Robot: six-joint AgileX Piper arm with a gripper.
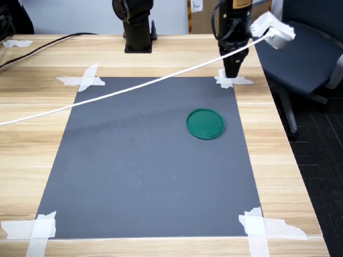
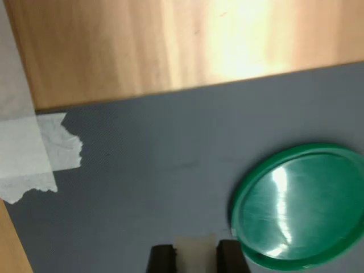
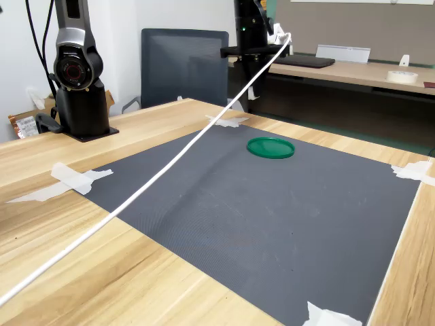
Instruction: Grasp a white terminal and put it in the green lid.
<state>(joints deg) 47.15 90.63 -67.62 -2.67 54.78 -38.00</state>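
While the first exterior view shows no white block on the mat, it places the black gripper (image 1: 234,72) above the taped far corner at the first exterior view's right, with the flat round dark-green plastic lid (image 1: 205,123) lying nearer the camera on the dark grey mat (image 1: 144,171). The lid appears empty. A white cable (image 1: 123,91) crosses the scene and a strip of white masking tape (image 1: 231,81) sits directly under the fingertips, so a block there could not be told from the tape.

From the wrist view, two dark fingertips (image 2: 162,257) stand either side of a small pale, slightly translucent white terminal (image 2: 195,254); the gripper seems to be pinching it, though the frame edge cuts off the contact. The lid lies just beside the jaws.

From the second exterior view, the gripper (image 3: 253,94) is small and distant behind the lid (image 3: 270,147); the jaw state and the terminal cannot be made out.

Judgement: the grasp is made and the carry is in hand. The next move calls for a short shift to centre over the lid, lowering, then release inside the rim.
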